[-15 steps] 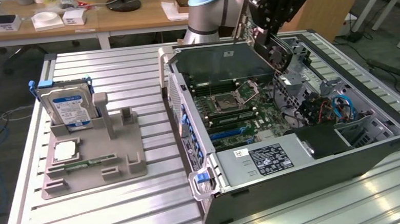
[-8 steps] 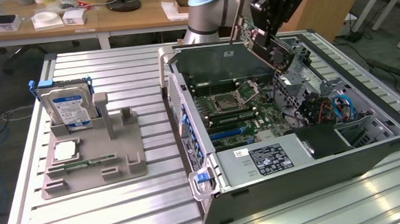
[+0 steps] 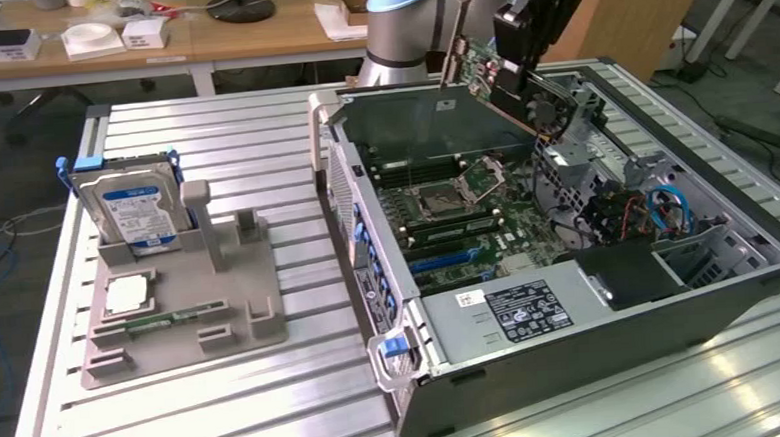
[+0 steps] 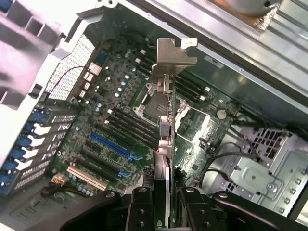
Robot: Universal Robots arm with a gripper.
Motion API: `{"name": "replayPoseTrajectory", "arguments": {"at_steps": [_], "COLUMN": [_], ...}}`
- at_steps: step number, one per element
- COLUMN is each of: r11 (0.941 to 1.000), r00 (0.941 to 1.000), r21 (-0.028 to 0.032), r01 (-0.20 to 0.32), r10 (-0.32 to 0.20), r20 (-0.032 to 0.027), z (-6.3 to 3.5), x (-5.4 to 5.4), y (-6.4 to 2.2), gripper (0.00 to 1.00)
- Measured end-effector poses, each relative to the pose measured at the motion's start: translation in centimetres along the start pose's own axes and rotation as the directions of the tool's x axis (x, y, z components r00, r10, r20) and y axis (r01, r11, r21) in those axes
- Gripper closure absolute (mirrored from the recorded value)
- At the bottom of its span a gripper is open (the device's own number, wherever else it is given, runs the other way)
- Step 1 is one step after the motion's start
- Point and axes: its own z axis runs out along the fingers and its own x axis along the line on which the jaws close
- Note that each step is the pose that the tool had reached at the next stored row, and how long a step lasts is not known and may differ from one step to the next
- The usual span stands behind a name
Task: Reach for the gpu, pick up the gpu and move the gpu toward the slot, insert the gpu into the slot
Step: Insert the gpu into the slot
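Observation:
My gripper (image 3: 526,63) hangs above the far side of the open computer case (image 3: 584,348), shut on the gpu (image 3: 510,77). The card is held tilted over the green motherboard (image 3: 464,225), clear of it. In the wrist view the gpu (image 4: 166,130) appears edge-on between my gripper's (image 4: 166,197) black fingers (image 4: 142,207), its silver end bracket (image 4: 174,55) pointing away from the wrist. The slot (image 4: 111,147), a long blue connector, lies on the motherboard (image 4: 120,82) off to one side of the card's edge. In the exterior view the slot (image 3: 446,260) sits toward the near part of the board.
The square silver CPU socket (image 3: 443,198) and memory slots lie under the card. A metal drive cage (image 3: 588,168) with blue cables (image 3: 664,209) fills the case's right side in the exterior view. On the exterior view's left, a grey fixture (image 3: 187,309) holds a blue-labelled hard drive (image 3: 133,212).

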Motion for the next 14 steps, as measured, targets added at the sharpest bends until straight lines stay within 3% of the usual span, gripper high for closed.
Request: {"name": "replayPoseTrajectory", "arguments": {"at_steps": [3, 7, 14], "r11": [0.9986, 0.9925, 0.9712], "r00": [0.9986, 0.9925, 0.9712], "r21": [-0.001, -0.0023, -0.0051], "r01": [0.054, 0.122, 0.238], "r10": [-0.054, -0.122, -0.238], "r20": [-0.0025, -0.0057, -0.0108], "z": [0.09, 0.2, 0.43], "x": [0.0, 0.0, 0.01], "y": [0.0, -0.01, -0.02], "gripper": [0.74, 0.74, 0.74]}}
